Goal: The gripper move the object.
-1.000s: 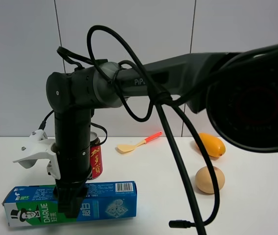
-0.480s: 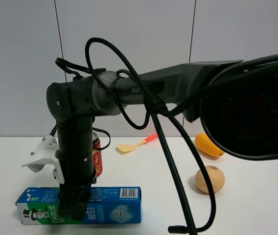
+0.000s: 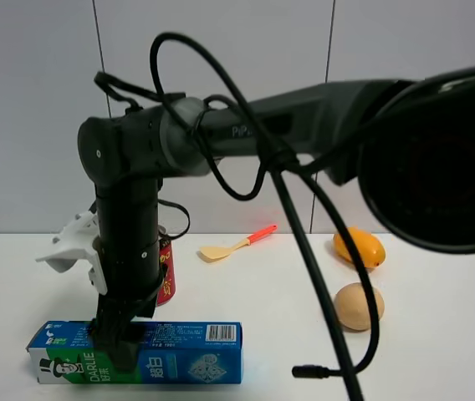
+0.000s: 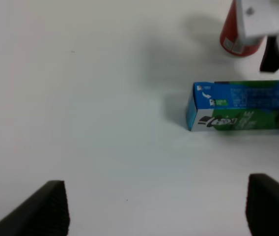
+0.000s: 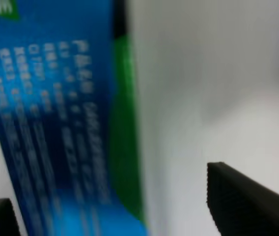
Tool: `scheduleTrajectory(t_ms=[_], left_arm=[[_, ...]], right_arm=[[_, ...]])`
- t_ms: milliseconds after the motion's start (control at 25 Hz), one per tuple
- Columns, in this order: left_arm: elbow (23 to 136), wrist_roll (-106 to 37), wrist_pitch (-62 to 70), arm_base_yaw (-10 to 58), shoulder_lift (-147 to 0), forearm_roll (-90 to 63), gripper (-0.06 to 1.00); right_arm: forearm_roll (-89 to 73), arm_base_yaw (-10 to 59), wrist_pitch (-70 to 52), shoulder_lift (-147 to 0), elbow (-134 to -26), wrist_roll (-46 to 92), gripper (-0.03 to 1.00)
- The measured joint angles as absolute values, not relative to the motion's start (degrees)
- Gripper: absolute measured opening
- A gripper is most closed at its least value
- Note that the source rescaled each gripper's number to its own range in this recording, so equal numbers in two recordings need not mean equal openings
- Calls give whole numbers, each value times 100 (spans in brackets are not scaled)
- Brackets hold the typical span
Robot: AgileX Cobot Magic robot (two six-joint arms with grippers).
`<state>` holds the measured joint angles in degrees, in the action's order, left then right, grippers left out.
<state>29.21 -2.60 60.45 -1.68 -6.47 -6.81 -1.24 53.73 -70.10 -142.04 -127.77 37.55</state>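
The blue-and-green DARLIE toothpaste box [image 3: 183,357] lies flat near the table's front left edge. My right gripper [image 3: 120,344] reaches across to it and points straight down over its left-middle part. In the right wrist view the box [image 5: 56,123] lies between the fingers, and a strip of white table shows between it and one finger [image 5: 247,206], so the right gripper [image 5: 120,209] is open around the box. My left gripper [image 4: 154,211] is open and empty, hovering over bare table, with the box [image 4: 237,105] ahead of it.
A red drink can [image 3: 165,271] stands just behind the box and beside the right arm's wrist. A yellow spatula [image 3: 233,245], an orange mango [image 3: 359,248] and a brown egg-shaped object [image 3: 359,307] lie to the right. A black cable end [image 3: 304,370] hangs near the table's front.
The box slid a little to the right with my right gripper and now lies level. In the last half second the box stayed still and the right arm rose slightly.
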Motion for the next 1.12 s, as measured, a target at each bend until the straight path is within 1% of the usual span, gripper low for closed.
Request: scheduleTrajectory(t_ms=[240, 280, 320, 440, 520, 640, 800, 960, 1120], left_arm=[[2921, -260, 6045, -168, -647, -681, 100], [2921, -260, 6045, -168, -647, -681, 100], [2921, -260, 6045, -168, -647, -681, 100], [2921, -260, 6045, -168, -647, -681, 100], [2921, -260, 6045, -168, -647, -681, 100], [2921, -260, 6045, -168, -647, -681, 100], [2921, -260, 6045, -168, -647, -681, 100], [2921, -260, 6045, -168, -647, -681, 100], [2921, -260, 6045, -168, -647, -681, 100]], right_arm=[[-79, 5455, -7003, -13139, -13297, 2756, 72], [0, 5482, -6983, -12929, -13344, 2640, 74], [152, 5519, -6979, -12731, -13363, 2536, 77], [591, 5597, -6979, -12232, -13372, 2269, 92], [915, 5610, -6984, -11943, -13372, 2111, 97], [1384, 5610, -6984, -11508, -13372, 2034, 99], [1578, 5610, -6984, -10962, -13337, 2001, 100], [1830, 5509, -6983, -10382, -12795, 1926, 100], [1955, 5179, -6983, -9706, -11579, 1624, 100]])
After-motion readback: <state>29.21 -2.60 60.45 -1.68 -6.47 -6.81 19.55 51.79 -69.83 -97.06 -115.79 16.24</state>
